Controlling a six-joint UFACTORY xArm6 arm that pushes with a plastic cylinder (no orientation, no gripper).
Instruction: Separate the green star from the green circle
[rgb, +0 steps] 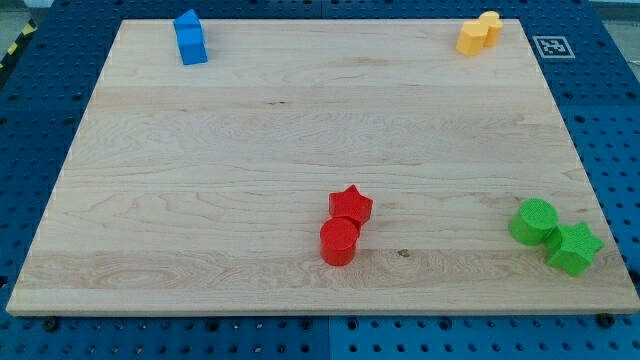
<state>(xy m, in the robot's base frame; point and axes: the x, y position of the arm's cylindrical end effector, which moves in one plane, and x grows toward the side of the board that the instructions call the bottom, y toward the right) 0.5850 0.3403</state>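
On wood board (300, 130), blue pegboard (40, 110) around: green circle (534, 221) touching green star (574, 248); my tip unseen.

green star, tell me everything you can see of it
The green star is a chunky block with a finely ribbed, matte surface. It lies flat near the wooden board's bottom right corner, close to the right edge. Its upper left side touches the green circle. Nothing else is near it, and my tip is not in view.

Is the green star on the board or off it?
On the board. The green star sits near the view's bottom-right corner, touching the green circle. My tip does not show.
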